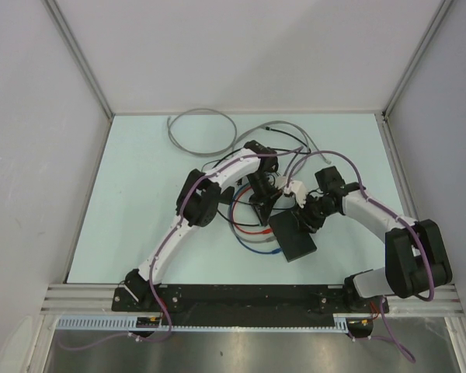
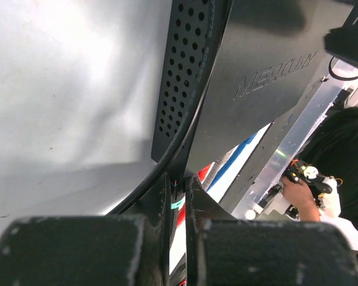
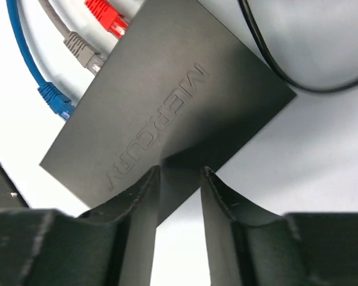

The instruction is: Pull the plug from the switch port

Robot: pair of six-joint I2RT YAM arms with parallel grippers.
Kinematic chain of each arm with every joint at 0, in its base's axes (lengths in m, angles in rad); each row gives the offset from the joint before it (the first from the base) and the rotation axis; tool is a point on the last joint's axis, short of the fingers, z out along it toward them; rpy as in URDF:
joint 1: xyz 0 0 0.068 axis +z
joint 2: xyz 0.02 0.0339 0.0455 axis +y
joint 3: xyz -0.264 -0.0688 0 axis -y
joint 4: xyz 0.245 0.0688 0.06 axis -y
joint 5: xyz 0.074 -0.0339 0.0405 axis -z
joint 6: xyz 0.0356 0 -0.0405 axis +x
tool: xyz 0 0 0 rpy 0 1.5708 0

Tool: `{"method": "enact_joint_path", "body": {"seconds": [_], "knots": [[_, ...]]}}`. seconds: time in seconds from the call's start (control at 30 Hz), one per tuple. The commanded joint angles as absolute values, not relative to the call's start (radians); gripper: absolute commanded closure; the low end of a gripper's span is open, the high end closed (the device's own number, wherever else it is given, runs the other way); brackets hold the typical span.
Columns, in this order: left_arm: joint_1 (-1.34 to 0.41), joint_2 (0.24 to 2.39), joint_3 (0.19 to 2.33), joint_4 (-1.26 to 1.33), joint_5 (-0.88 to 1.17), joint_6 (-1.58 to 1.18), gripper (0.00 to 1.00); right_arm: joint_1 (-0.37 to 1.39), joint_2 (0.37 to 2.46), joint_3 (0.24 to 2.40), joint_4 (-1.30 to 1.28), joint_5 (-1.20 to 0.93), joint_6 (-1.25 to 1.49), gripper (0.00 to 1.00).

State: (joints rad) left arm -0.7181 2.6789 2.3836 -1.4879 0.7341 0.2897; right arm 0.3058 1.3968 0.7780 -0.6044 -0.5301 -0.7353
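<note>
The switch (image 1: 293, 237) is a flat matte-black box marked MERCURY (image 3: 167, 89), with a perforated side wall (image 2: 185, 71). My left gripper (image 1: 261, 200) is at its far-left corner. Its jaws (image 2: 179, 179) are pressed almost together on a thin dark piece where a black cord (image 2: 139, 186) ends; I take this for the plug. The switch port is hidden behind those fingertips. My right gripper (image 1: 305, 220) straddles the box's opposite edge (image 3: 178, 173). One finger is on the top face and the other at the side wall, with the jaws part open.
Red (image 3: 107, 18), grey (image 3: 80, 47) and blue (image 3: 53, 98) network plugs lie beside one edge of the switch. A black cord (image 3: 268, 65) curves past its other corner. A grey cable loop (image 1: 202, 128) lies at the back. White walls close in three sides.
</note>
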Motion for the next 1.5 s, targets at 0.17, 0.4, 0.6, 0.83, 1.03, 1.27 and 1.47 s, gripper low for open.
{"method": "enact_joint_path", "body": {"seconds": [0.17, 0.4, 0.6, 0.83, 1.03, 1.27, 1.47], "knots": [[-0.704, 2.783, 2.287, -1.39, 0.281, 0.321, 1.0, 0.37, 1.482, 0.905, -0.612, -0.565, -0.58, 0.57], [-0.66, 2.781, 2.229, -1.378, 0.445, 0.319, 1.0, 0.39, 1.632, 0.902, -0.51, -0.479, -0.406, 0.62], [-0.641, 2.735, 2.135, -1.378, 0.452, 0.324, 1.0, 0.403, 1.696, 0.908, -0.46, -0.335, -0.235, 0.7], [-0.543, 2.615, 1.858, -1.256, 0.482, 0.305, 1.0, 0.406, 1.733, 0.916, -0.5, -0.279, -0.259, 0.74], [-0.569, 2.715, 2.198, -1.328, 0.477, 0.322, 1.0, 0.403, 1.733, 0.91, -0.514, -0.265, -0.267, 0.74], [-0.587, 2.706, 2.089, -1.301, 0.512, 0.295, 1.0, 0.374, 1.579, 0.962, -0.538, -0.262, -0.206, 0.39], [-0.586, 2.729, 2.114, -1.296, 0.545, 0.287, 1.0, 0.502, 1.563, 1.005, -0.615, -0.218, -0.12, 0.0]]}}
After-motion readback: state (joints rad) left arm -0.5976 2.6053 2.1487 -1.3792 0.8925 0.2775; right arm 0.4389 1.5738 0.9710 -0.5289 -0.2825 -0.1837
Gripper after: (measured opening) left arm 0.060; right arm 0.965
